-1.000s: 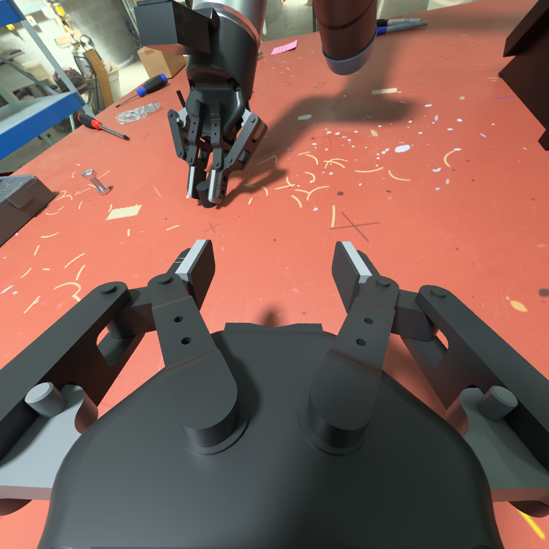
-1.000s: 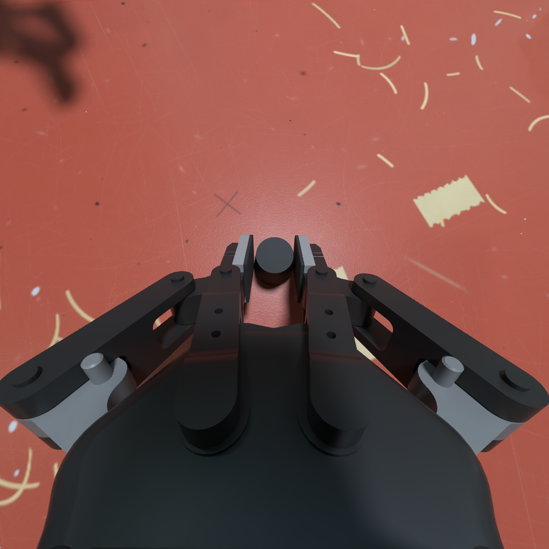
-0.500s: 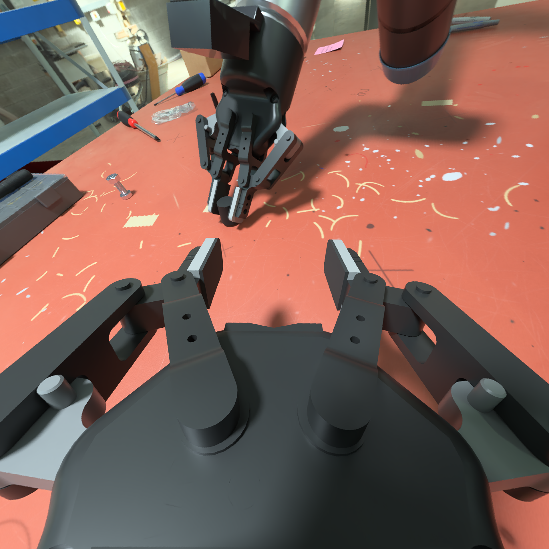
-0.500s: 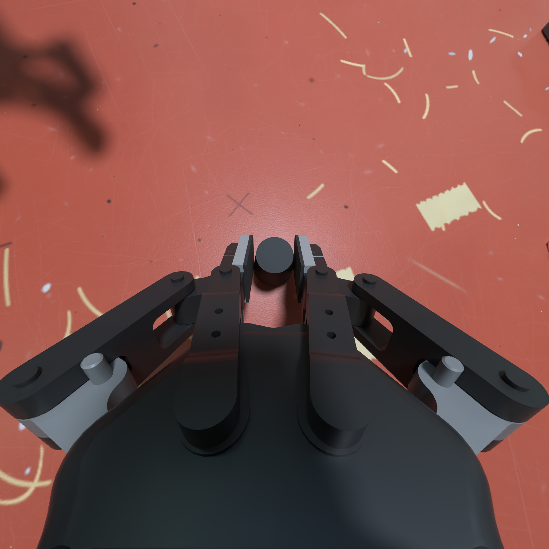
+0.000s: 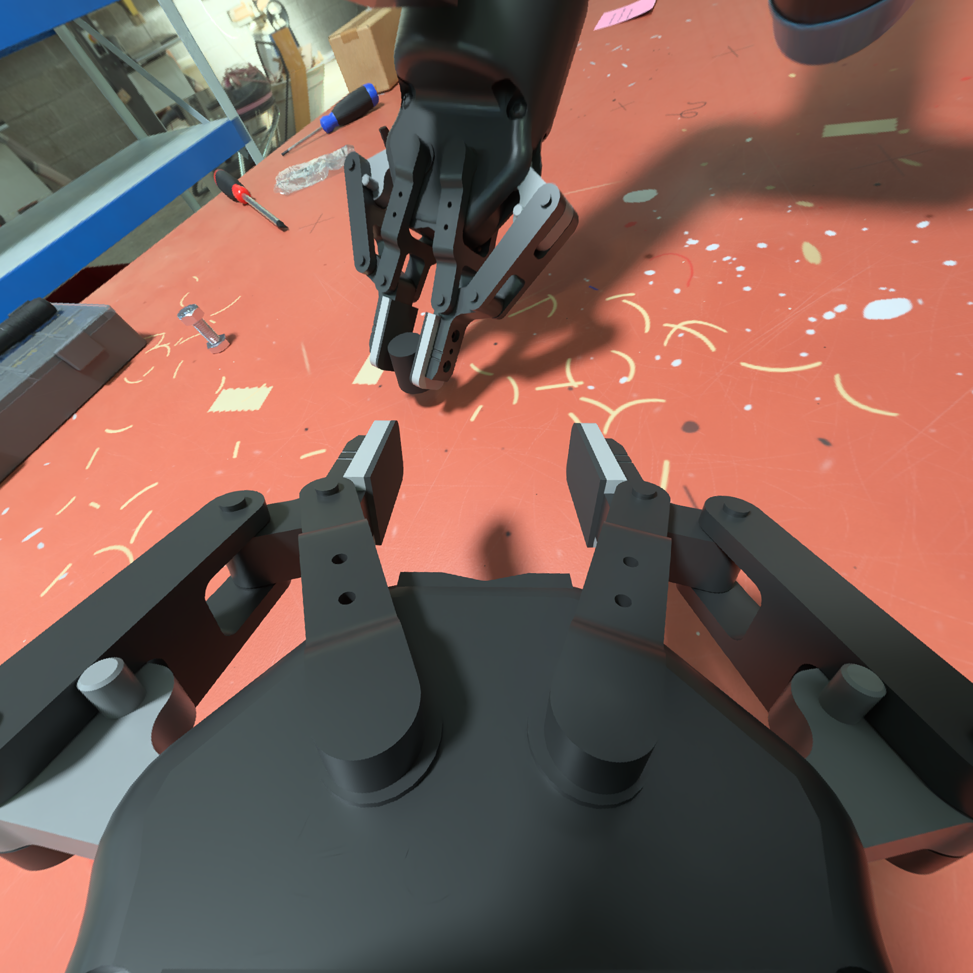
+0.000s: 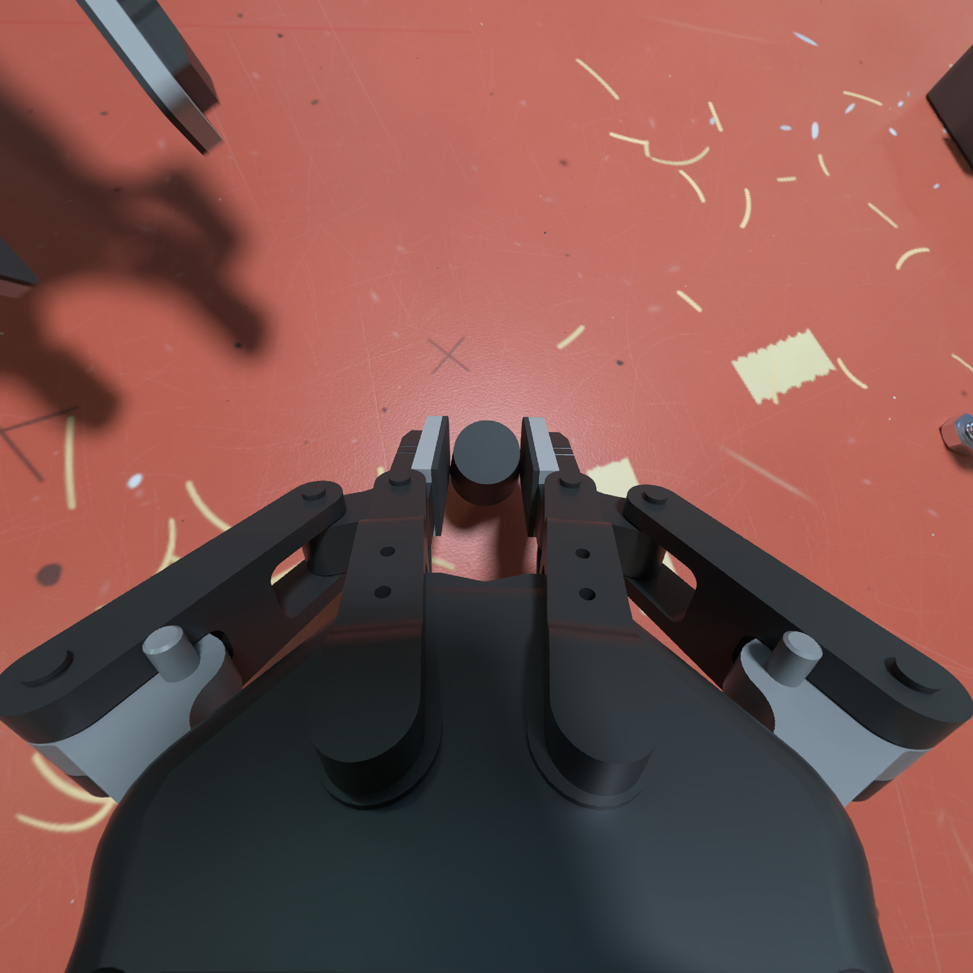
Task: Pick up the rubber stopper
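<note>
The rubber stopper (image 6: 485, 457) is a small dark grey cylinder. My right gripper (image 6: 485, 453) is shut on the rubber stopper, its pads pressed on both sides, and holds it above the red table (image 6: 474, 210). In the left wrist view the right gripper (image 5: 404, 363) points down with the stopper (image 5: 403, 351) between its fingertips, just off the table. My left gripper (image 5: 483, 468) is open and empty, a short way in front of the right one, low over the table.
A bolt (image 5: 204, 330) lies to the left, with a grey case (image 5: 47, 363) at the left edge. Two screwdrivers (image 5: 247, 197) (image 5: 342, 113) and a crumpled wrapper (image 5: 310, 168) lie at the far left by a blue shelf (image 5: 105, 174). A dark block (image 6: 955, 113) shows at the right.
My right gripper has lifted the stopper off the table; the surface looks farther away. My left gripper has moved closer to the right gripper and its finger now shows in the right wrist view.
</note>
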Motion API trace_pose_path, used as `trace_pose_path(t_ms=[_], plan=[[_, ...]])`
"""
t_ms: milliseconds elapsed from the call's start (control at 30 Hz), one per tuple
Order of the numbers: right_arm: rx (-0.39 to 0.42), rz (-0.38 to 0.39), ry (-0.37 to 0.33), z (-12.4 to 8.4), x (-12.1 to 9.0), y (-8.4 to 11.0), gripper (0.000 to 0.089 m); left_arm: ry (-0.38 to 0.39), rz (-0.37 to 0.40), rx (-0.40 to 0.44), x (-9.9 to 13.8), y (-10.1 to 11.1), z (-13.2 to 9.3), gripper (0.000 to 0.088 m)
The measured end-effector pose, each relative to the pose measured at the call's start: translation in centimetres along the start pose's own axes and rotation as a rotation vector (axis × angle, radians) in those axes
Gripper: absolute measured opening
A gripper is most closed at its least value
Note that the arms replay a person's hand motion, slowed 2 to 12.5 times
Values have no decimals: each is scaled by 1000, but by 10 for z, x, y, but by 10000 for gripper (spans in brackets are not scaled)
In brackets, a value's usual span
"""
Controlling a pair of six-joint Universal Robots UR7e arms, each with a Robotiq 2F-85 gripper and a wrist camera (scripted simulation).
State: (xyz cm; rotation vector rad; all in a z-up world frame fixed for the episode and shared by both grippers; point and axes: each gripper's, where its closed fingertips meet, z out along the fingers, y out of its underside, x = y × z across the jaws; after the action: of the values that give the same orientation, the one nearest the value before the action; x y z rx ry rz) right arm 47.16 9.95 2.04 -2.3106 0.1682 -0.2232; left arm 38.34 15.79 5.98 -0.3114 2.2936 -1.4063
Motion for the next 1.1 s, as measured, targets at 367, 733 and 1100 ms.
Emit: trace_pose_path(t_ms=[367, 733, 1100], plan=[[72, 3, -34, -18, -12, -8, 244, -32, 8, -36, -2, -1, 25, 544], [133, -9, -84, -37, -28, -14, 244, -142, 103, -46, -20, -4, 40, 496], [169, 9, -127, -49, -40, -15, 244, -189, 284, -26, -17, -11, 52, 415]])
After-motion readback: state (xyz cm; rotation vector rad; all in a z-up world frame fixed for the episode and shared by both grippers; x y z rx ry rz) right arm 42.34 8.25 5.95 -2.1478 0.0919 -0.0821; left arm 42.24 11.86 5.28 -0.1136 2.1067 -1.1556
